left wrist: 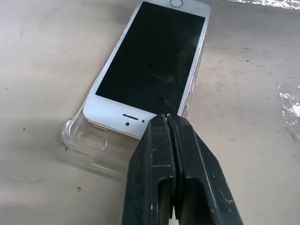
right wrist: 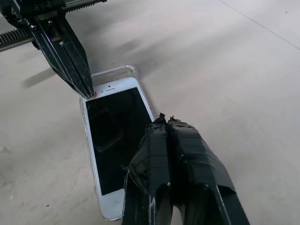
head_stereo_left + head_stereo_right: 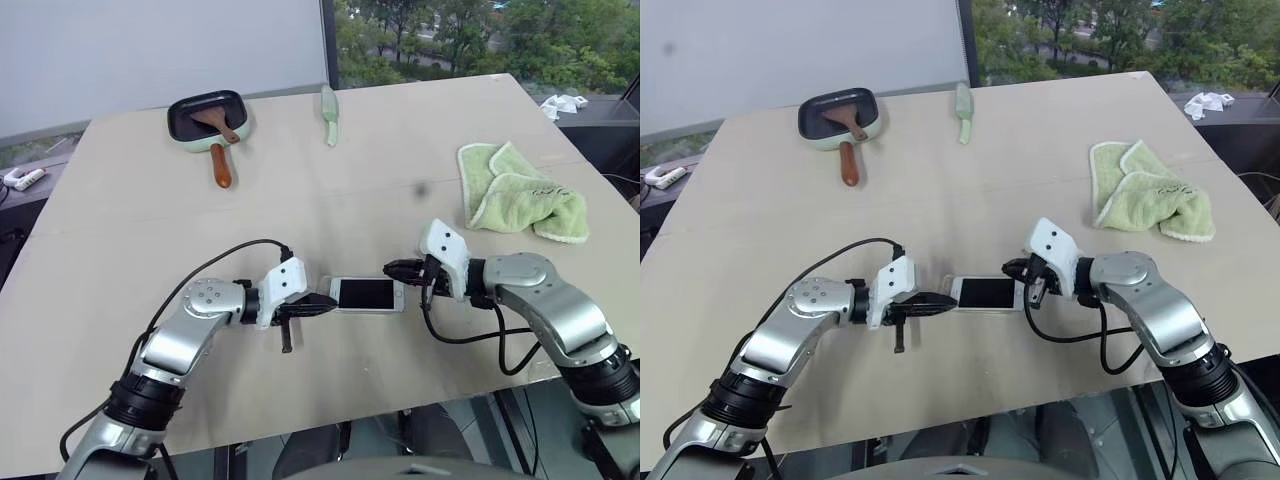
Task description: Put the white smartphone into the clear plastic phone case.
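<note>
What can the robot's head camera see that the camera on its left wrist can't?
Only the left eye view takes in the pan, the green towel and the right gripper at the phone's far end. Both views show the clear case sticking out past the phone's earpiece end. Both show the phone face up on the table and the shut left gripper at its edge.

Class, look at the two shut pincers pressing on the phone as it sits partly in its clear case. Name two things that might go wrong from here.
1. The white smartphone lies askew in the clear plastic phone case, whose corner juts out past the earpiece end. Pressing down may jam it crooked.
2. The left pincer rests its shut tips on the white border, with the right pincer at the other end. They may slip or scratch the screen.
</note>
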